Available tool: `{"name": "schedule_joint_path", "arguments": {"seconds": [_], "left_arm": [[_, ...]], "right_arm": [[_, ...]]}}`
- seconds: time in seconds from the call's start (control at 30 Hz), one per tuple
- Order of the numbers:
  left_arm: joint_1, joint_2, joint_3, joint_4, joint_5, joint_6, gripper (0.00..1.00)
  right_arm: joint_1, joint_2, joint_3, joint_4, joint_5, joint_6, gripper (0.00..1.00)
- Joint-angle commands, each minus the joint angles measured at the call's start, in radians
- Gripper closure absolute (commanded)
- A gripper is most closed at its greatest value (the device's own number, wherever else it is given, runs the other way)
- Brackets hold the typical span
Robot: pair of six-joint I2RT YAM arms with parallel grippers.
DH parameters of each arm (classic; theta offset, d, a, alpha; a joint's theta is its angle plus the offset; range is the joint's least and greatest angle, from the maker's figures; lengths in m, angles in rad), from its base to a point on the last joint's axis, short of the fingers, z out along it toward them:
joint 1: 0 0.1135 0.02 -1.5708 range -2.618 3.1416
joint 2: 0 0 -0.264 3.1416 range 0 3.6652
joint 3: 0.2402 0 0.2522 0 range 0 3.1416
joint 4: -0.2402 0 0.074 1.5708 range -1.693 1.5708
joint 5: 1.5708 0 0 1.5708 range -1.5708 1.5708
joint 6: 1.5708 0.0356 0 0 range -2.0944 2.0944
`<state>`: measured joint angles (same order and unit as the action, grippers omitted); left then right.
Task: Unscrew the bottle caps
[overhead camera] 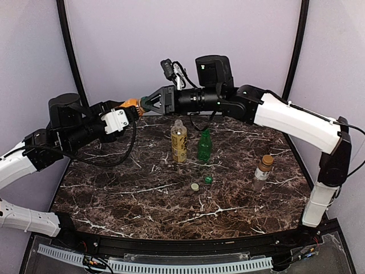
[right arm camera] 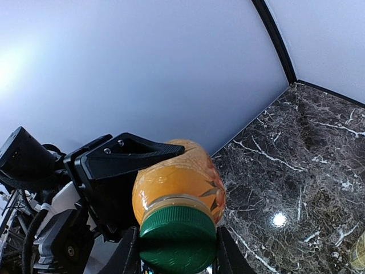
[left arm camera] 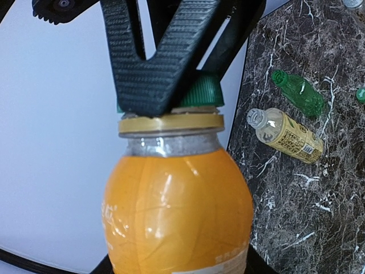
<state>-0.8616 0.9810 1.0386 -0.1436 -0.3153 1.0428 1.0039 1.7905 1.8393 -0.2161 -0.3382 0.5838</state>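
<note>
The step in hand is uncapping the squat orange bottle [left arm camera: 177, 211]. It hangs in the air left of centre near the top of the overhead view, close to the far edge of the marble table [overhead camera: 114, 200], lying roughly level between the 2 arms. The left gripper [overhead camera: 129, 109] is clamped on its body, jaws partly apart around it. The right gripper [overhead camera: 147, 103] has its jaws drawn in narrow on the green cap [right arm camera: 178, 237], with a finger against each side as far as the right wrist view shows. The next move, I judge, calls for a twist of the right wrist about the bottle's axis while the left holds the body fixed, with enough squeeze that the ribbed cap does not slip. 2 bottles look finished: the tall clear bottle [overhead camera: 179, 142] of yellow liquid and the green bottle [overhead camera: 204, 145] stand at centre, apparently open-necked, with a yellowish loose cap [overhead camera: 195, 186] and a green loose cap [overhead camera: 208, 179] just below them in frame. The overhead view shows those caps and the slim clear bottle [overhead camera: 263, 171] at right, topped by a brown cap [overhead camera: 267, 160]. Both wrist views show the yellow ring [left arm camera: 171, 122] under the green cap. Only the right wrist view shows that cap end-on.
</note>
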Motion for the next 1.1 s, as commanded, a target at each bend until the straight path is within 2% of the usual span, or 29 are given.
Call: {"name": "schedule_joint_path", "arguments": {"seconds": [0.0,0.1,0.2,0.3,0.43,0.57,0.73,0.9,1.07], "left_arm": [[-0.007,-0.011,-0.003,0.007,0.017,-0.019,0.9],[-0.008,-0.011,0.028,-0.066,0.084,-0.085,0.89],[-0.007,-0.007,0.077,-0.243,0.216,-0.141,0.9],[-0.008,0.012,0.146,-0.409,0.443,-0.195,0.9],[-0.007,0.03,0.189,-0.59,0.65,-0.215,0.9],[-0.008,0.038,0.207,-0.667,0.762,-0.246,0.9],[-0.008,0.047,0.224,-0.695,0.78,-0.242,0.9],[-0.008,0.046,0.218,-0.729,0.786,-0.223,0.91],[-0.008,0.042,0.21,-0.719,0.782,-0.222,0.91]], "right_arm": [[-0.007,0.012,0.025,0.03,-0.077,-0.074,1.0],[0.001,-0.005,0.023,0.031,-0.194,-0.23,1.0],[0.052,-0.06,-0.022,-0.004,-0.232,-0.526,1.0],[0.126,-0.136,-0.121,-0.016,-0.196,-0.852,1.0],[0.19,-0.203,-0.227,-0.006,-0.097,-1.139,1.0],[0.227,-0.219,-0.239,-0.047,-0.035,-1.308,1.0],[0.264,-0.205,-0.217,-0.135,0.071,-1.469,1.0],[0.293,-0.202,-0.223,-0.172,0.24,-1.636,1.0],[0.309,-0.197,-0.219,-0.157,0.285,-1.685,1.0]]}}
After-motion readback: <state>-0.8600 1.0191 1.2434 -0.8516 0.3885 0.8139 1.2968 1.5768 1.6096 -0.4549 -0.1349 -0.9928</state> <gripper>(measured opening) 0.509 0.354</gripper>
